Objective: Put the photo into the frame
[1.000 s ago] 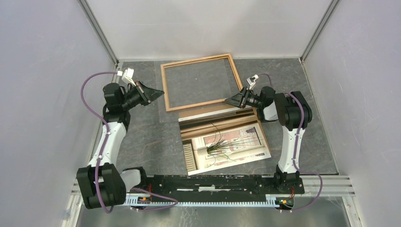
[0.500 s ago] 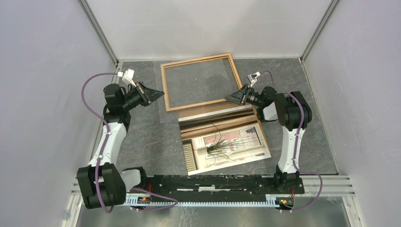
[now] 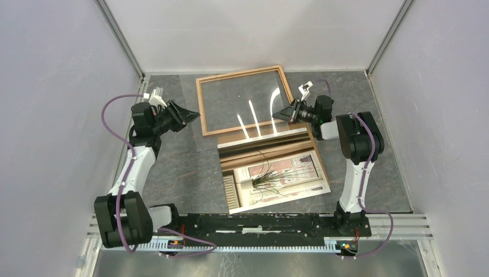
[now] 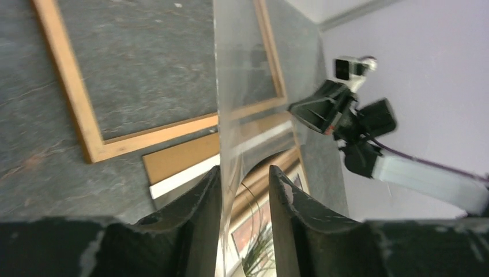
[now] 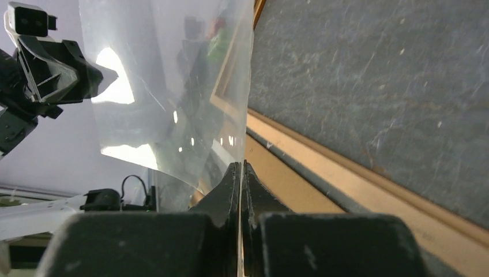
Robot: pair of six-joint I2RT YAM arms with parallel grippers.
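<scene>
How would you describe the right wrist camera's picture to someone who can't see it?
The right arm's fingers are pinched shut on the edge of a clear plastic sheet that curves up and leftward. The left arm's fingers show at upper left, and the wooden frame lies on the dark table at right.

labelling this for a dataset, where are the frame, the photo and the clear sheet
frame (image 3: 239, 73) top view, far wooden rail
photo (image 3: 266, 179) top view, green plant at its middle
clear sheet (image 5: 173, 75) right wrist view, its glossy middle
</scene>
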